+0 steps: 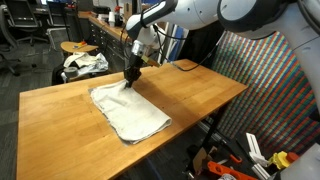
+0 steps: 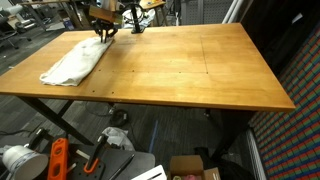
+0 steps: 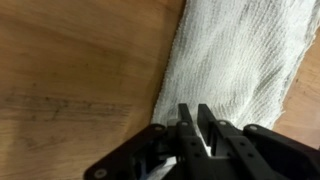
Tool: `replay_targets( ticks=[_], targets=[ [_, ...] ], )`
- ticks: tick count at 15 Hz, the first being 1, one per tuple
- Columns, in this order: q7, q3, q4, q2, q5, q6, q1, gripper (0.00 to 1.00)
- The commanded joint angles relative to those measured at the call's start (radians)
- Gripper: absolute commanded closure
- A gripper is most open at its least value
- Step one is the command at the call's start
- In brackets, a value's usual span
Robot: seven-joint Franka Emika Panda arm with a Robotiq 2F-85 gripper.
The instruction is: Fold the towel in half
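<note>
Wood, warm and bare, makes up your table [image 1: 205,95]. Near its middle in the first exterior view and towards its left end in the second lies the towel [image 1: 128,108] [image 2: 72,62] – white, slightly rumpled, resting on the tabletop. Your gripper [image 1: 131,76] points down at a slant onto the towel's far corner. In the wrist view, wood fills the left and the towel's woven edge [image 3: 235,60] the right – the black fingers [image 3: 186,118] are drawn almost together, pinching that edge.

Wooden table [image 1: 200,92], white cloth bundle [image 1: 85,64]
</note>
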Motion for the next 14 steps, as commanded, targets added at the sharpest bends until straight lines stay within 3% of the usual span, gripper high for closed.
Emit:
replay_targets(
  ticks=[1,7,14],
  targets=[
    [-0.084,0.041,-0.238,-0.151,0.099,0.111,-0.055,0.84],
    [-0.188,0.061,-0.522,-0.307,0.253,0.272,-0.076,0.83],
    [-0.357,0.078,-0.885,-0.502,0.483,0.658,-0.02,0.84]
  ],
)
